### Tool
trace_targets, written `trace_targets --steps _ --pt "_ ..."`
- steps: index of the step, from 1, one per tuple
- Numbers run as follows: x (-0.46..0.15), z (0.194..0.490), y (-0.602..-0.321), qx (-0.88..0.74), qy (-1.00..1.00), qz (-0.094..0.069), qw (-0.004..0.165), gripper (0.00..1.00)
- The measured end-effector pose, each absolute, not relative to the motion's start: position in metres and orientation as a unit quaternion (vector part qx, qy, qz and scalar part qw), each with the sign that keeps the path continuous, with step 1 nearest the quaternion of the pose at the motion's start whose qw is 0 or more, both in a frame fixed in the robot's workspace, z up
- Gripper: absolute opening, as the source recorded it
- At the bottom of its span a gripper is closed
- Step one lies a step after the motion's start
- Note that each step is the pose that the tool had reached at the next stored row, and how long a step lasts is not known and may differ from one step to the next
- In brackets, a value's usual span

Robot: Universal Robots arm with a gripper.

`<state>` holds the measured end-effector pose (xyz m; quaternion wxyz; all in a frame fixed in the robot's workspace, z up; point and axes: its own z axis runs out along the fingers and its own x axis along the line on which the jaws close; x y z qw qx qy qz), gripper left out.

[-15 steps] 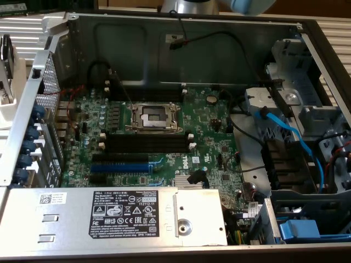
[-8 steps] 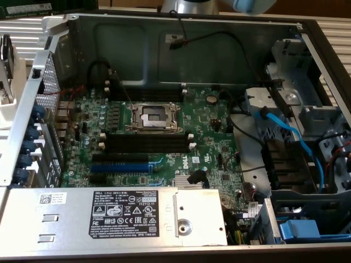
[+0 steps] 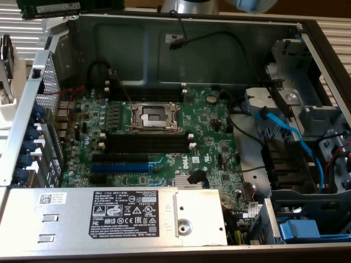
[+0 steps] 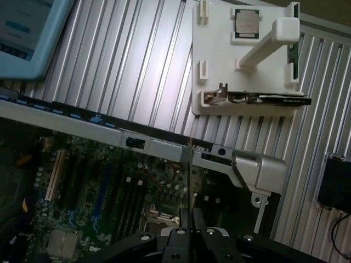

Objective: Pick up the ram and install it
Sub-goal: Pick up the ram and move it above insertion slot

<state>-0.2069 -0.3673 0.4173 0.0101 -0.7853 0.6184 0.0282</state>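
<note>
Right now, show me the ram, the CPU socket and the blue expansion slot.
ram (image 4: pixel 189 175): wrist view, on its thin edge, midway along.
CPU socket (image 3: pixel 155 115): exterior view, centre of its metal frame.
blue expansion slot (image 3: pixel 119 166): exterior view, middle of its length.

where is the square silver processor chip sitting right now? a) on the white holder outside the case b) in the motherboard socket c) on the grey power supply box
a, the chip lies on the white holder outside the case, and the socket holds no silver chip.
</note>
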Motion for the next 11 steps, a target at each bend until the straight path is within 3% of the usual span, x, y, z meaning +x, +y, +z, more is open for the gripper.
trace_targets --steps 11 --pt "-0.192 0.419 -0.367 -0.769 0.639 0.028 0.011 0.12"
